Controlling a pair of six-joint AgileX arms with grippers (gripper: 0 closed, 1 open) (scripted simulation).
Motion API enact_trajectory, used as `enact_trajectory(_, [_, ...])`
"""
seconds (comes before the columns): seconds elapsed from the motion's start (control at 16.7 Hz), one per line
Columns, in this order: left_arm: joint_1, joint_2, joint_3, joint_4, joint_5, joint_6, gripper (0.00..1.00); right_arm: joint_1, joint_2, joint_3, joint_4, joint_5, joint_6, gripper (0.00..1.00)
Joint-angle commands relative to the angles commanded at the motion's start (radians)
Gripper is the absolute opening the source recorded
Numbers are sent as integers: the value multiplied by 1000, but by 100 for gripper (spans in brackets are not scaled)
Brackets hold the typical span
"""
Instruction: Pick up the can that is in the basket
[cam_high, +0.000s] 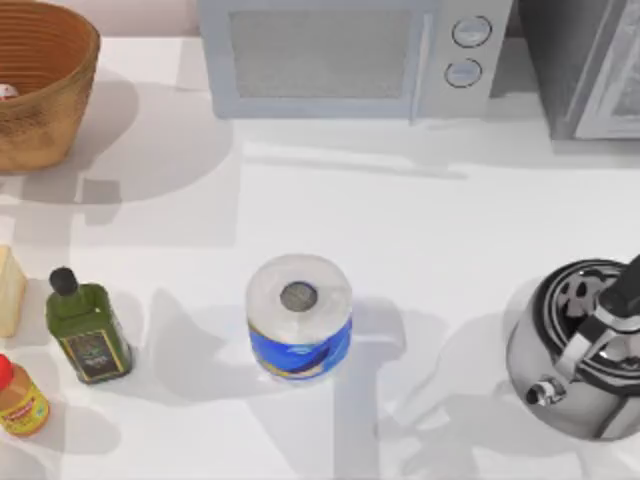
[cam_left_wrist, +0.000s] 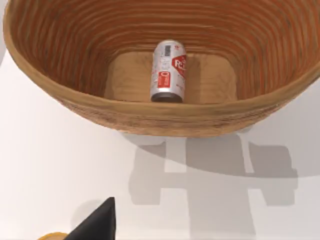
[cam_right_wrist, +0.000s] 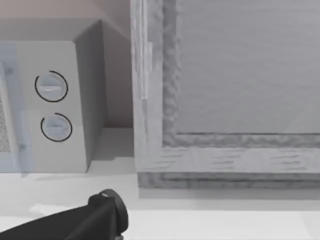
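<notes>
The approach step was in hand—the can (cam_left_wrist: 169, 71) lay on its side in the basket (cam_left_wrist: 45, 82) at ten o'clock, ungrasped—next the left claw, state indiscernible, must descend inside.

**A:** What are we seeing of the AgileX itself?

**B:** A sliver of the left gripper (cam_left_wrist: 100, 225): a plain black wedge, matte and flat-sided, narrowing to a sharp tip.

**A:** Screws, cables, markings?

**B:** Can't tell. The black surface reads smooth and uniform, edge to edge.
</notes>
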Motion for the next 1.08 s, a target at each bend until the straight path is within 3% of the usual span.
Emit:
enact_trajectory(0.6, [42,899,879,-399,61,76,100,0,0,0,0,0,0,100])
enact_trajectory(0.84, [50,1134,1112,-501,80,96,100,0,0,0,0,0,0,100])
enact_trajectory(1.08, [54,1248,1224,-550,90,106,100,0,0,0,0,0,0,100])
